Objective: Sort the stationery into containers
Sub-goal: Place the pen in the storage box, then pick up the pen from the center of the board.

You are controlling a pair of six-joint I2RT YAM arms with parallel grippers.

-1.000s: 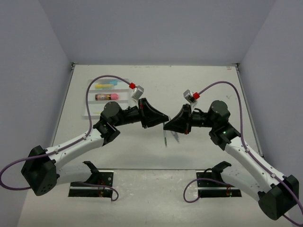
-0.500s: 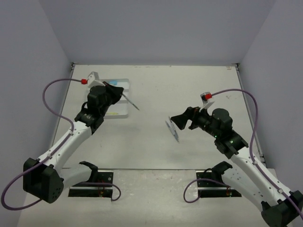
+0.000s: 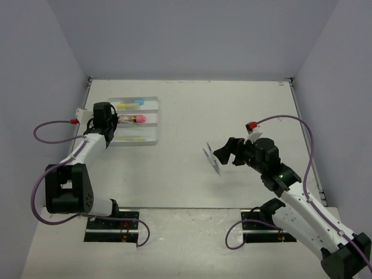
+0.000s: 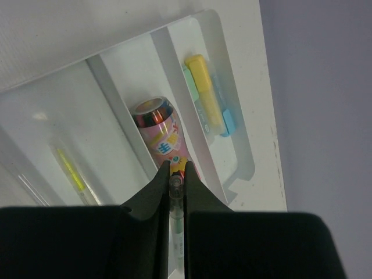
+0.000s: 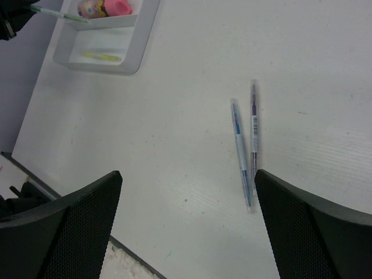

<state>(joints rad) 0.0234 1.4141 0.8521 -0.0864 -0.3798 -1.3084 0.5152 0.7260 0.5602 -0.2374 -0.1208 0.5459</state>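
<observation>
**Left wrist view: slim pen pinched at the sorting tray**

My left gripper (image 4: 175,170) is clamped tight on a slim pale green pen (image 4: 175,195). It is held at the end of the translucent tray (image 4: 243,145), its tip in line with the stubby pink-and-brown bottle (image 4: 161,131) lying in the middle compartment. The far compartment holds a yellow marker (image 4: 204,90) with pale green and light blue ones beside it, and a thin yellow pen (image 4: 72,171) lies in the near one.

My right gripper (image 5: 186,224) hangs with its jaws wide apart and empty above a blue pen (image 5: 241,157) and a darker pen (image 5: 253,128). Whether the darker one is purple or grey is hard to tell. They lie side by side on the white table (image 3: 232,110), well apart from the tray.

I judge these pens light, stiff and smooth-barrelled, apt to roll or slip. A pinch across the barrel near its middle should suit them.

The tabletop looks flat and matte. Plain pale walls (image 3: 192,35) close it on three sides, with the tray near the left one.
</observation>
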